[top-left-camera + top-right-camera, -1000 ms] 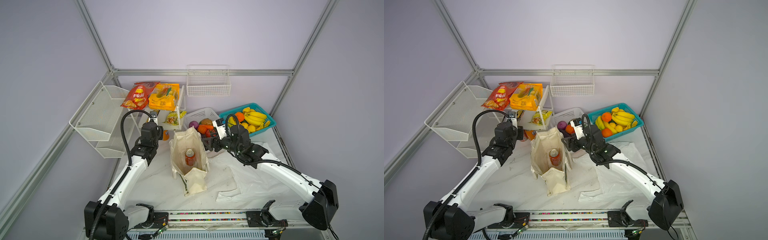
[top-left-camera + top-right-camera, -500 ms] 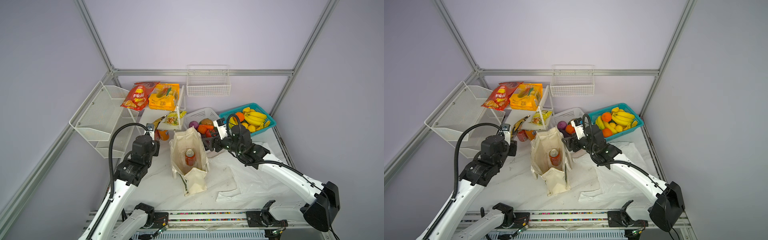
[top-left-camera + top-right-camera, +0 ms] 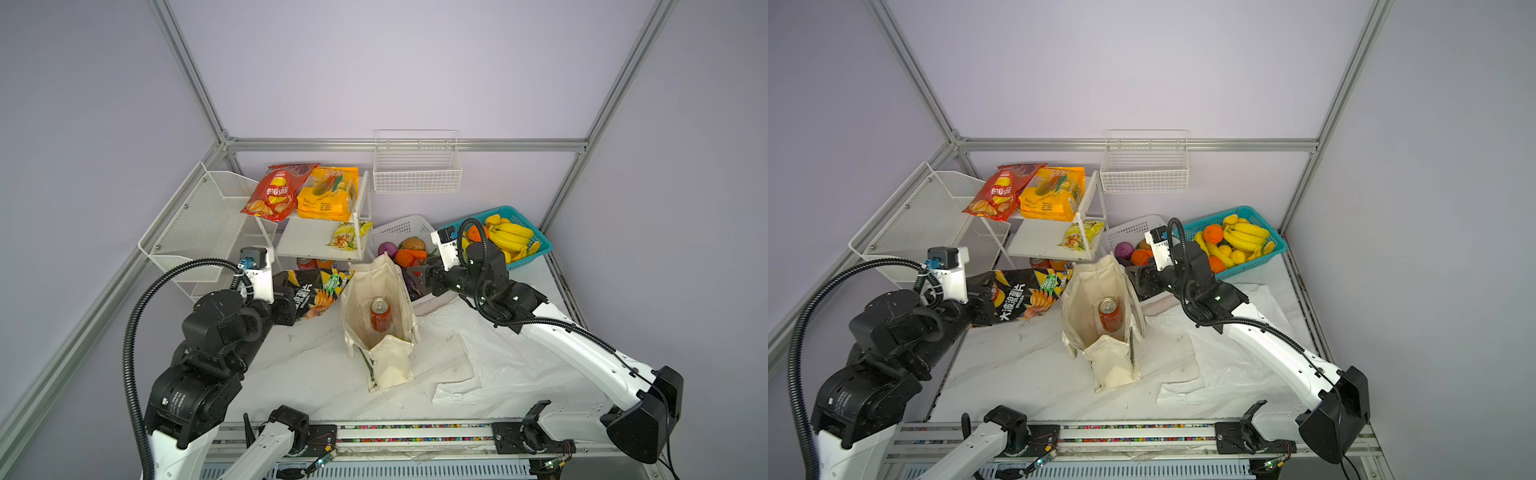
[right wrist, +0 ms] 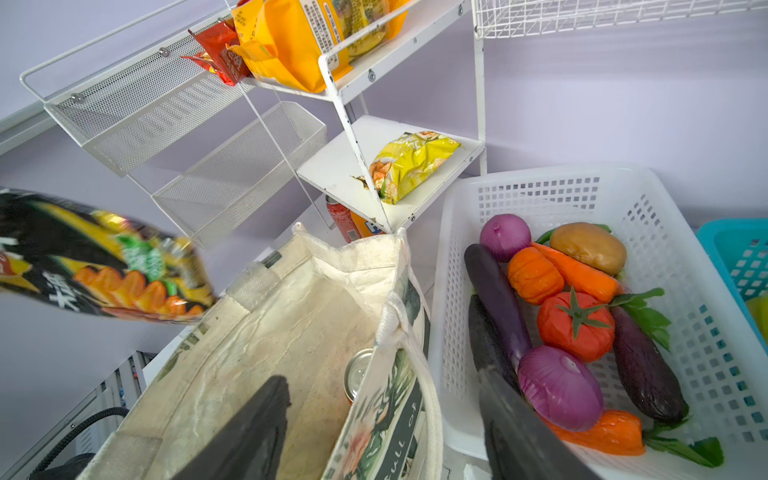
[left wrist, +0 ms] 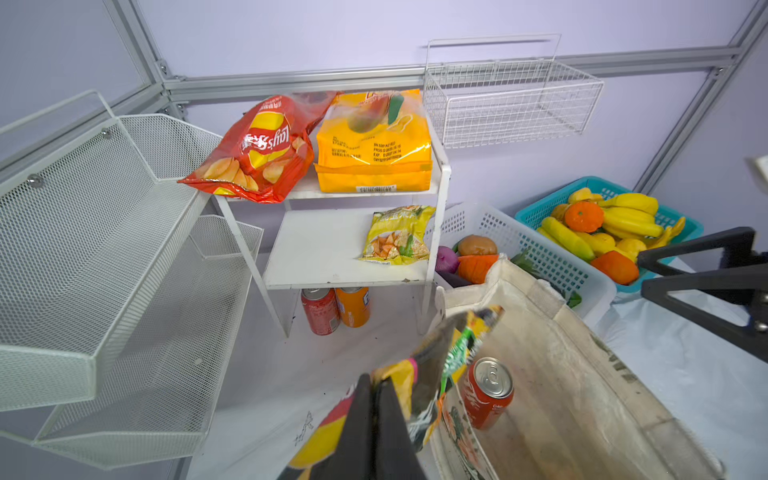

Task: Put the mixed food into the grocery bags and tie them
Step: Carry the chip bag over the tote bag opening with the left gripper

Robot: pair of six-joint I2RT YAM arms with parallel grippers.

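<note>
In both top views the desk [image 3: 291, 370] is seen spread with white sheeting. The plastic carrier bag [image 3: 511, 345] is laid flat on it, right of the open canvas tote [image 3: 390, 365]; little of that bag is shown by the wrist views. The white lattice basket [image 4: 540, 187] of vegetables is set just beside the tote. In the right wrist view the right hand [image 4: 380, 395] is shown with fingers wide apart, one inside the tote, one over the basket. In the left wrist view the left hand [image 5: 375, 384] is seen clamped on the black snack packet [image 3: 1021, 297], held beside the tote's left rim. The drink can [image 3: 380, 313] is stood inside the tote. An orange [image 3: 1213, 234] and a second orange [image 3: 1216, 264] are kept in the teal basket [image 3: 1262, 259]; in a top view the first is partly hidden by the right arm's cable [image 3: 471, 219].
</note>
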